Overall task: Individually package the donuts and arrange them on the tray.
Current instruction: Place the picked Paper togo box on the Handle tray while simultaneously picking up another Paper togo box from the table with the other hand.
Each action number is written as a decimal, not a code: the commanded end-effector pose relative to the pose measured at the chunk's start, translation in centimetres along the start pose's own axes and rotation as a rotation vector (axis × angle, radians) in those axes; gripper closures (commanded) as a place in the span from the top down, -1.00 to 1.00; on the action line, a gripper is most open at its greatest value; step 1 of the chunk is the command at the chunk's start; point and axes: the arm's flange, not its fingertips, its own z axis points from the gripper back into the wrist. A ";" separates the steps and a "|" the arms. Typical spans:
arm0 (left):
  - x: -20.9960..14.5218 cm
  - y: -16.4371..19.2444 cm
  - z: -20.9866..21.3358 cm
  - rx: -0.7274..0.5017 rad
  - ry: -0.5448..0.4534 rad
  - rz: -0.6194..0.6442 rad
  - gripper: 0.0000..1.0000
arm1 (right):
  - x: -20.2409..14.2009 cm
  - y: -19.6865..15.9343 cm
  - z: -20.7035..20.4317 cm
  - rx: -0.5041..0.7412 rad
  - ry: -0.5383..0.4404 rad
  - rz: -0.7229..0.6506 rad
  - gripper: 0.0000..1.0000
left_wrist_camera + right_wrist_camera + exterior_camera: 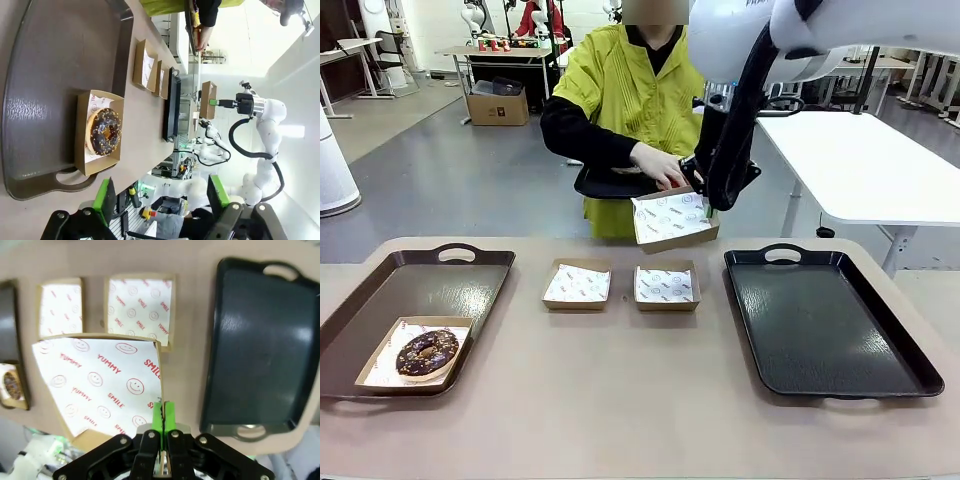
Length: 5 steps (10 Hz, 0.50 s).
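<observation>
Here, the table (640, 400) carries a brown tray (440, 285) at the robot's left and a black tray (820, 320) at its right, well apart. A person (620, 90) stands at the far side, one hand (660, 165) over a dark platter (605, 185) held at the table's far edge. Two empty boxes (577, 285) (667, 286), lined with printed paper, sit side by side between the trays. A third box (672, 220) hangs tilted above the table's far edge, just beside the person's hand. A fourth, the donut box (375, 372), lies in the near part of the brown tray and holds the chocolate donut (427, 353) with coloured sprinkles. The right gripper (163, 412) is clamped narrow on the rim of the third box, its green pads pressed on the edge. The left gripper (161, 197) hovers with its jaws wide and nothing between them, off to the side of the brown tray, apart from the donut.
</observation>
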 end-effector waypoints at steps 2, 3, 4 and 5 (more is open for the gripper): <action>0.0 -0.1 0.1 -0.013 -0.001 -0.003 0.92 | -0.7 0.2 1.3 0.019 -0.018 -0.021 -1.00; 0.0 -0.1 0.1 -0.013 -0.001 -0.003 0.92 | -0.7 0.2 1.3 0.019 -0.018 -0.021 -1.00; 0.0 -0.1 0.1 -0.013 -0.001 -0.003 0.92 | -0.7 0.2 1.3 0.019 -0.018 -0.021 -1.00; 0.0 -0.1 0.1 -0.013 -0.001 -0.003 0.92 | -0.7 0.2 1.3 0.019 -0.018 -0.021 -1.00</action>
